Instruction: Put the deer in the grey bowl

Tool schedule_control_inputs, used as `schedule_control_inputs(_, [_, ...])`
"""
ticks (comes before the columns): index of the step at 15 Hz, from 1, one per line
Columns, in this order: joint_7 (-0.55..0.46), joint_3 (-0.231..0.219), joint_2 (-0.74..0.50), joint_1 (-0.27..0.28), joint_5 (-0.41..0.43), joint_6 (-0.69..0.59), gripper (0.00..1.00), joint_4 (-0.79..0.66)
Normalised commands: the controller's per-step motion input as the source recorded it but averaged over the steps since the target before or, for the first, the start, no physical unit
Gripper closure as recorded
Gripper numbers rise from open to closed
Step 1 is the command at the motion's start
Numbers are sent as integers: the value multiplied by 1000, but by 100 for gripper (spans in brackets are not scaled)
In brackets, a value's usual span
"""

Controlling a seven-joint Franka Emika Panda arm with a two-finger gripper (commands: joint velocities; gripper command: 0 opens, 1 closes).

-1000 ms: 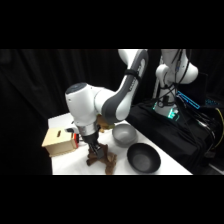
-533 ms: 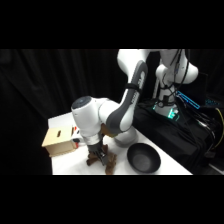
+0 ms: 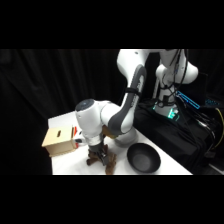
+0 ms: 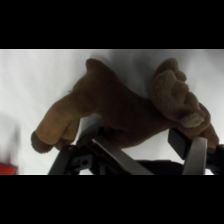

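Deer (image 4: pixel 120 107) lies on the white table (image 3: pixel 67 165) under the gripper (image 3: pixel 98 159); the arm bends steeply down, fingers (image 4: pixel 194 152) spread, straddling its body.

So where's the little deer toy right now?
The deer lies on the white table near its front edge, directly under the tool, between the wooden box and the dark bowl.

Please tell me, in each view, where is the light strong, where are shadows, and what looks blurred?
Side view: the backdrop is black, the white table is brightly lit, and everything looks soft. Wrist view: the deer is large and slightly blurred, casting a soft shadow on the table; the gripper linkage below is dark.
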Motion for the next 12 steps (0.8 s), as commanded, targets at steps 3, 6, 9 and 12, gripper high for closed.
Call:
schedule_control_inputs(3, [-37,34,-62,-66,39,188,0,-150])
schedule_control_inputs(6, [-31,28,-81,-44,23,145,29,-138])
schedule_control_inputs(9, [-24,23,-97,-32,13,111,48,-121])
schedule_control_inputs(12, [-16,19,-106,-29,12,60,71,-99])
